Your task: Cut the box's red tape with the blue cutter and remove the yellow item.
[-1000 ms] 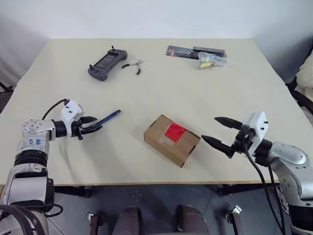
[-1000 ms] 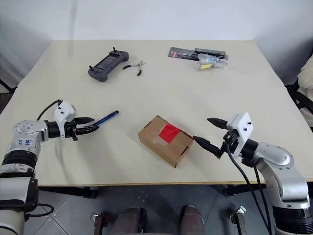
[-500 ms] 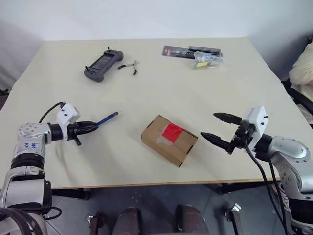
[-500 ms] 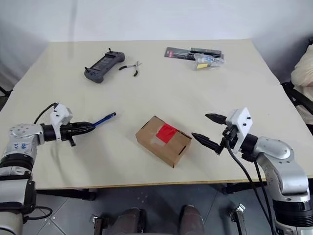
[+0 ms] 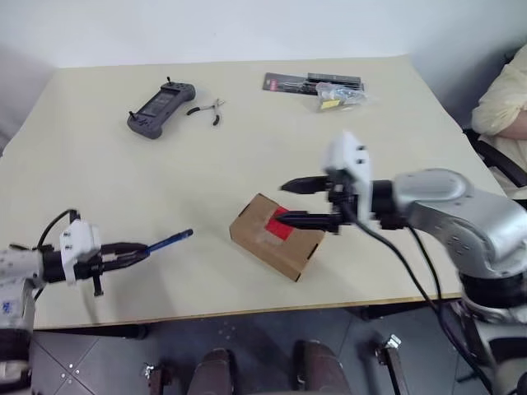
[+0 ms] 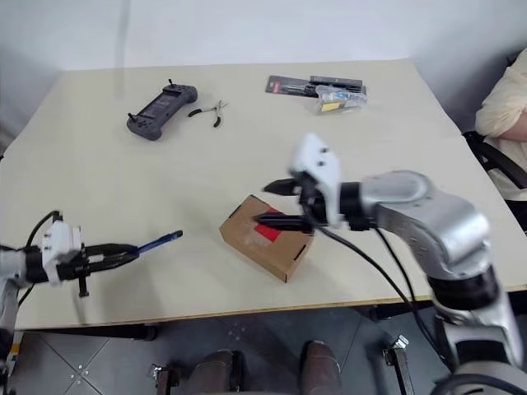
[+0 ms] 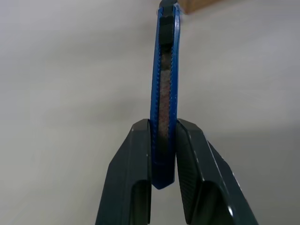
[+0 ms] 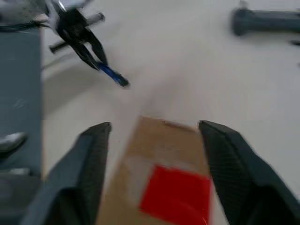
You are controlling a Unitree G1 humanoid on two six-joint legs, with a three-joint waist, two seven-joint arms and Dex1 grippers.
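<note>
While you look down at the near edge of the table [image 5: 99, 164], your left gripper [image 5: 138, 250] sits low on your left side, clenched on the blue cutter [image 5: 170, 239]; your left wrist view has both fingers [image 7: 136, 164] pressed flat against the cutter's handle, its dark tip pointing toward the box [image 5: 276, 247]. You've got that box lying closed near the front middle of the table, the red tape [image 5: 278, 224] on its top face. Your right gripper [image 5: 286, 202] hovers right over the box, jaws spread apart with nothing between them; one finger crosses above the tape, the other stands clear on the far side. Whether a fingertip touches the cardboard, you cannot tell. Further back on your left lie a dark handheld controller [image 5: 149, 111] and, just beside it, small pliers [image 5: 206, 110]. Far right, a clear packet [image 5: 338, 98] rests against a flat dark package [image 5: 309, 81]. Past the table's right edge you have a person's sleeve [image 5: 498, 103]
</note>
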